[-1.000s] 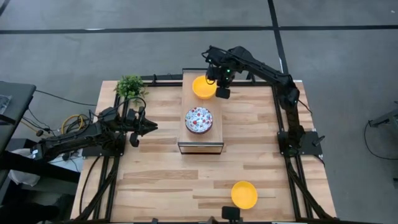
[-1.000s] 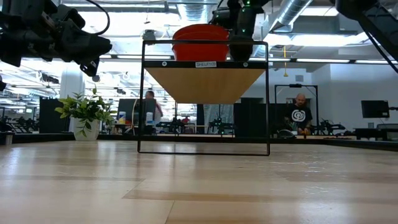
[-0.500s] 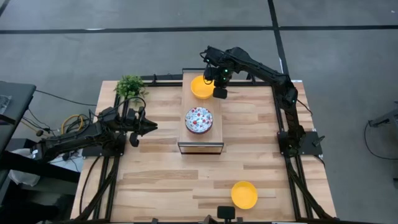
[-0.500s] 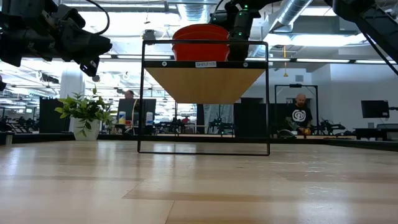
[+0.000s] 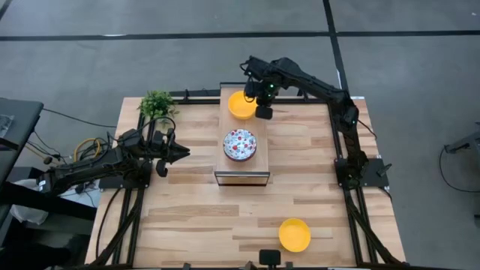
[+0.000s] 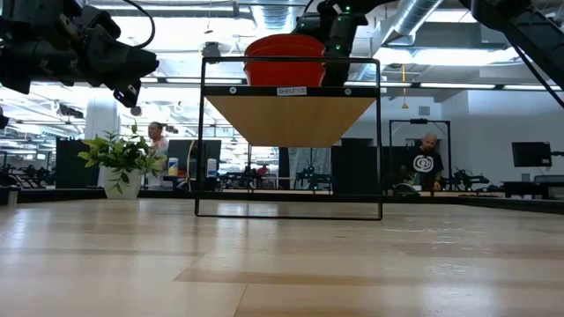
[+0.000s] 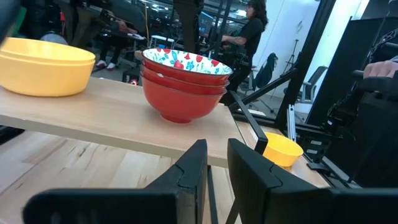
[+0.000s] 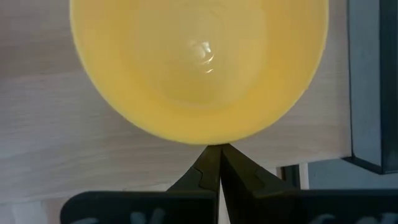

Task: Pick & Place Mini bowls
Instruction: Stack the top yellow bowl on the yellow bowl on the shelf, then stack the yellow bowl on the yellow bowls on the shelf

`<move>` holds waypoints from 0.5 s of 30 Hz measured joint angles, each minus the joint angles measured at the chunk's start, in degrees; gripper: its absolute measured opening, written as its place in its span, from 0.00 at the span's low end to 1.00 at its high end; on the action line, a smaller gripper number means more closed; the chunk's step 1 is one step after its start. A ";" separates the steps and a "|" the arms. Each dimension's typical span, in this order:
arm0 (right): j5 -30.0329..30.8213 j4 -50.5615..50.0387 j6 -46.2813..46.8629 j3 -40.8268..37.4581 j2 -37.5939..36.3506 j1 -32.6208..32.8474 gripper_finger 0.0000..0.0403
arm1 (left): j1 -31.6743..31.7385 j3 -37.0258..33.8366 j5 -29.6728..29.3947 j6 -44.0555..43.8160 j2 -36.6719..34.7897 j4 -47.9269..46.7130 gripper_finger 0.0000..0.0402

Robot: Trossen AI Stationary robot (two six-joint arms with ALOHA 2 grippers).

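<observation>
The right gripper (image 8: 219, 163) has its jaws pressed together, tips meeting with nothing between them. They sit just off the rim of a yellow bowl (image 8: 199, 65), which rests mouth up on the far end of a raised shelf (image 5: 241, 171). In the high view the right gripper (image 5: 263, 109) hangs over the shelf's far right corner, beside this bowl (image 5: 241, 104).

Nearer on the same shelf stands a stack of floral bowls (image 5: 239, 144), white inside with red and blue flowers. The left wrist view shows this stack (image 7: 184, 83) as red on the outside, with several bowls nested, and the yellow bowl (image 7: 45, 65) well apart from it on the shelf board. From the low view the red stack (image 6: 282, 60) tops the black-framed shelf, with the right arm coming down just beside it.

Another yellow bowl (image 5: 294, 234) sits alone on the worktop (image 5: 195, 217), near its front edge and well away from the shelf.

The left gripper (image 5: 178, 152) waits to the left of the shelf, raised above the worktop. Its jaws stand slightly apart and hold nothing, as the left wrist view shows (image 7: 216, 163).

A green plant (image 5: 156, 103) stands at the worktop's far left corner.
</observation>
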 joint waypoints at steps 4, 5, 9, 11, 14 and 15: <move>1.72 -1.00 -0.10 0.00 0.00 0.20 0.00 | 0.01 0.00 0.00 0.00 0.02 0.02 0.16; 2.82 -1.65 -0.11 0.01 0.00 0.16 0.00 | 0.00 0.00 0.00 -0.02 0.00 0.02 0.16; 5.63 -5.59 0.25 1.06 -0.02 -0.65 0.00 | 0.02 0.00 0.00 -0.41 0.01 0.07 0.16; 5.59 -7.62 1.66 2.84 -0.09 -0.87 0.00 | 0.02 0.00 0.00 -0.44 0.00 0.07 0.16; 5.26 -11.08 3.82 5.46 -0.42 -0.73 0.00 | 0.00 0.00 0.00 -0.53 0.01 0.07 0.16; 5.05 -10.79 5.09 5.55 -1.07 -0.54 0.00 | 0.01 0.00 0.02 -0.80 0.01 0.07 0.16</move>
